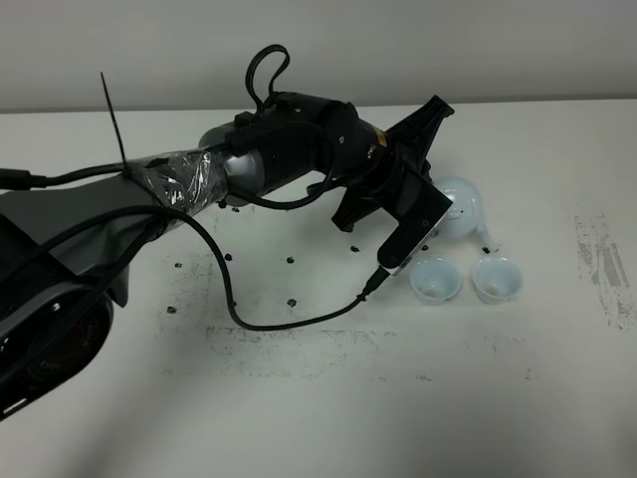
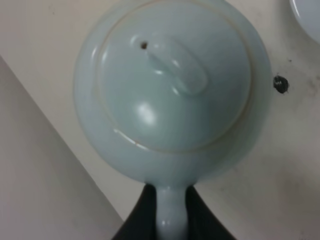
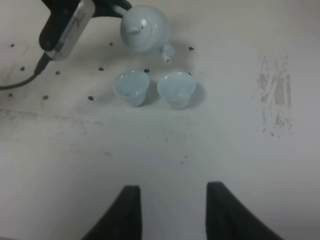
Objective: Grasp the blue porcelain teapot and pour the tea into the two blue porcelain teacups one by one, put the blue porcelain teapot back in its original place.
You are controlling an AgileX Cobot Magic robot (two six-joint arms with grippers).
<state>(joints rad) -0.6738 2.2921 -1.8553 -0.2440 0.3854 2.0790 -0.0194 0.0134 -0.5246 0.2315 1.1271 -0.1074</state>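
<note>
The blue porcelain teapot [image 1: 465, 204] [image 2: 170, 90] [image 3: 145, 29] is upright just behind the two blue porcelain teacups, its spout [image 3: 167, 52] pointing toward them. My left gripper [image 1: 430, 191] [image 2: 170, 197] is shut on its straight handle, one black finger on each side. The two teacups [image 1: 435, 280] [image 1: 496, 280] stand side by side and upright; the right wrist view shows them too [image 3: 131, 87] [image 3: 176, 90]. My right gripper [image 3: 172, 195] hovers well in front of the cups with its fingers apart and nothing between them. It is outside the exterior view.
The white table [image 1: 318, 418] carries scattered black specks and a scuffed grey patch [image 1: 602, 264] at the right. A black cable [image 1: 299, 314] from the left arm loops down onto the table left of the cups. The left wrist camera box [image 1: 413, 227] is beside the left cup.
</note>
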